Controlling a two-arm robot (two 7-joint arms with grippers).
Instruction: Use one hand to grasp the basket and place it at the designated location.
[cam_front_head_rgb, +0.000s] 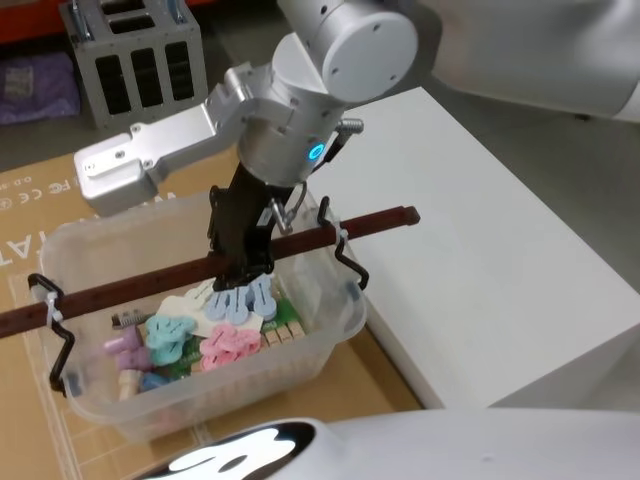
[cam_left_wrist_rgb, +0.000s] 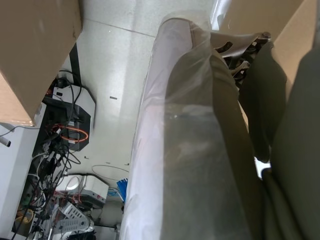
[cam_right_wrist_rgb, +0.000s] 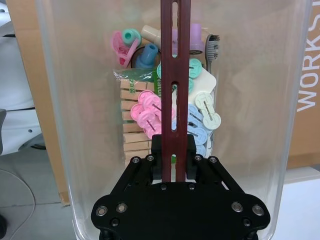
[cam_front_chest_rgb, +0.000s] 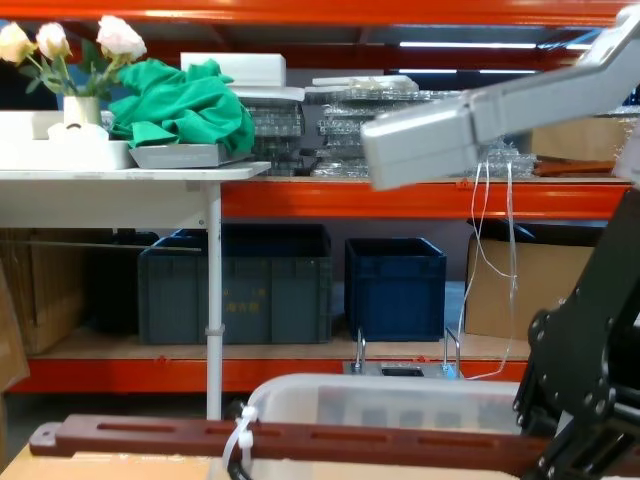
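Observation:
The basket is a pale translucent tub over the brown cardboard carton. It holds pastel plastic clips and wooden clothespins. A dark red slotted handle bar spans the basket and is tied at each end to black wire hooks. My right gripper reaches down from above and is shut on the middle of that bar. The right wrist view shows the black fingers clamping the bar. In the chest view the bar crosses in front of the basket, below its visible rim. I cannot tell whether the basket rests on the carton.
A white table stands just right of the basket, and its top is bare. A grey metal frame box sits on the floor behind. In the left wrist view, cardboard and cluttered floor cables show beside the parked left arm.

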